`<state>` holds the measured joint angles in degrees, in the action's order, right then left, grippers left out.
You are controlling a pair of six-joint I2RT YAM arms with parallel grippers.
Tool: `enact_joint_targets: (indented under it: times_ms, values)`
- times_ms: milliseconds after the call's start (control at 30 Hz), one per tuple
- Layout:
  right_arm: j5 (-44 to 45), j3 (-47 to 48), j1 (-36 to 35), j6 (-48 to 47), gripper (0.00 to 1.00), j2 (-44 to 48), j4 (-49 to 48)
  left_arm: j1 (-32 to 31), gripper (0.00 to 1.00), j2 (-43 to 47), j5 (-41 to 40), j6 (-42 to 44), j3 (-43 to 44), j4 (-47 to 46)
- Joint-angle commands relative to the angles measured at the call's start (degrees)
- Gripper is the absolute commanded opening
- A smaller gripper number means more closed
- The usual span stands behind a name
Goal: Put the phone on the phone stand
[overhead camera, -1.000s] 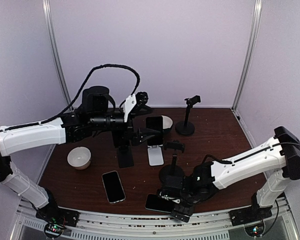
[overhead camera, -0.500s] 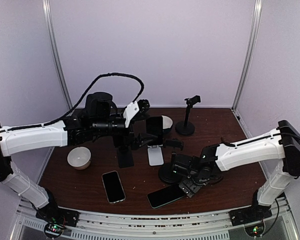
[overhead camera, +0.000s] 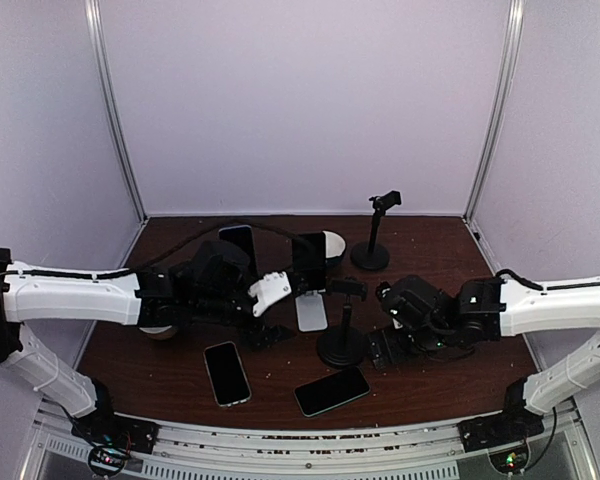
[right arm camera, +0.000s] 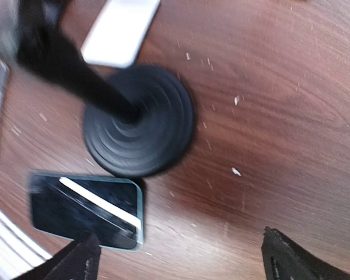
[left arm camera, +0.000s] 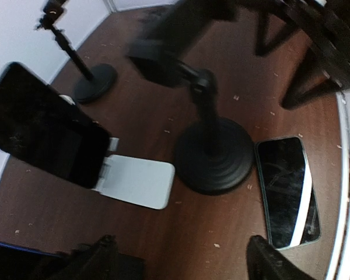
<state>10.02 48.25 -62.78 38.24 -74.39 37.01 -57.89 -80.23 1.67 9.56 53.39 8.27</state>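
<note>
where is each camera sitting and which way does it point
Top external: above and behind, facing down at the table; left arm and right arm show.
Left wrist: over the table, facing the white stand; own fingers show.
Right wrist: facing down; own fingers show.
Shared: the black stand and the flat phone beside it.

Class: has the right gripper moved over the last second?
Yes. The right gripper pulled back from the near edge to the right of the nearer black stand.

Glossy glass face on the phone (right arm camera: 84, 210); dark, grained wood table (right arm camera: 268, 116) with a slight sheen; matt black, ridged stand base (right arm camera: 157, 128); smooth white plastic stand (left arm camera: 140, 184).
</note>
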Motion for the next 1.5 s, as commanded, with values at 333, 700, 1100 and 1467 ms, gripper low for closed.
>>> enact_joint_targets:
  times_ms: [333, 700, 1100, 1467]
  values:
    - [-10.34, -7.73, -6.68, 17.55, 0.54, 4.35, -3.14, -8.2, 0.43, -18.2, 0.54, 1.88, 8.21, 10.39]
    - [-12.27, -12.56, -7.15, 17.25, 0.4, 0.19, -9.57, -10.9, 0.41, -26.86, -5.54, 2.36, 13.77, 17.31]
    - [-9.9, -16.35, -10.43, 21.36, 0.36, -0.92, -16.17, -17.18, 0.4, -30.79, -0.5, -1.59, 13.53, 16.95]
    - [-7.3, -14.23, -5.84, 15.85, 0.38, -1.13, -9.75, -20.84, 0.41, -38.92, -3.29, -3.16, 28.6, 12.25]
